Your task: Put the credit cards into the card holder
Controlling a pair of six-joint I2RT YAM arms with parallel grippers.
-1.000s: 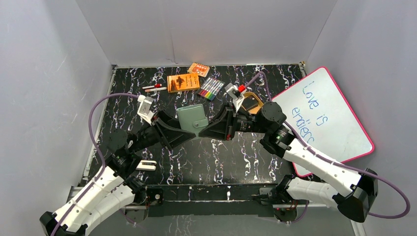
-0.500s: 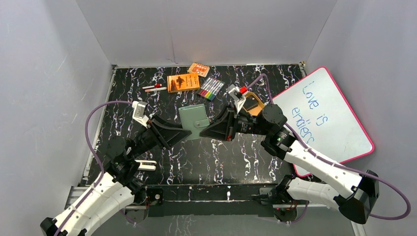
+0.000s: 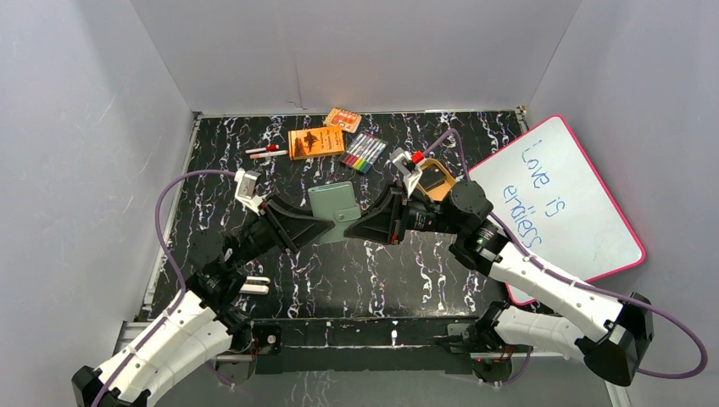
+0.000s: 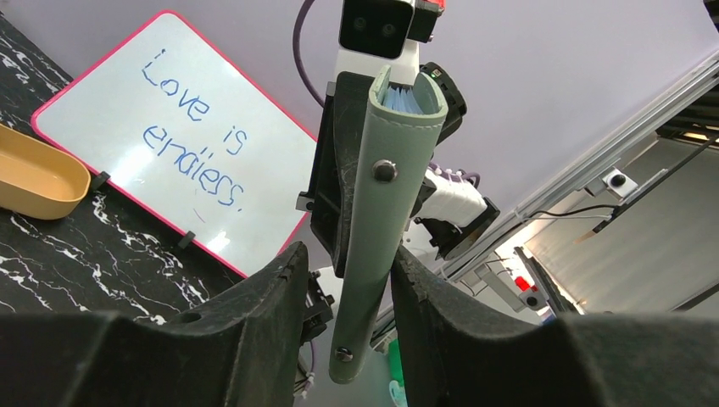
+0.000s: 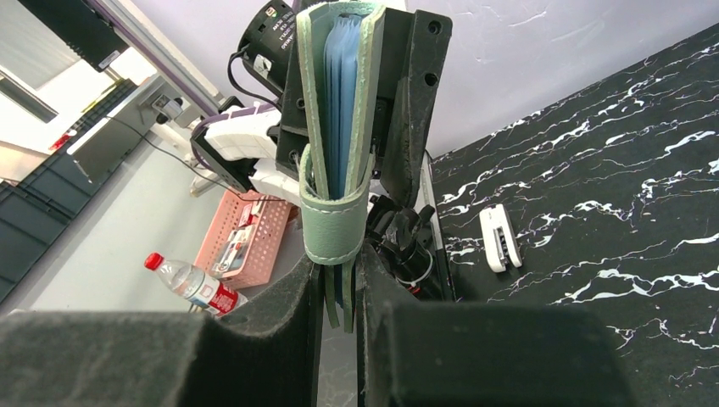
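Card holder (image 3: 332, 202) raised over surface (image 3: 381, 271) centre. Behind it, marker set (image 3: 365, 153); left of that, larger box (image 3: 315, 142); smaller box (image 3: 342, 119) farther back, near far wall. Pens (image 3: 266, 153) left of larger box. Tray (image 3: 435, 178) right of card holder; whiteboard (image 3: 560, 203) farther right, at surface's right edge. Small white piece (image 3: 253, 286) near left.

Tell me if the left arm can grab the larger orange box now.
Probably not yet: the left gripper is closing on the card holder, which the right gripper grips. The way to the larger orange box looks free.
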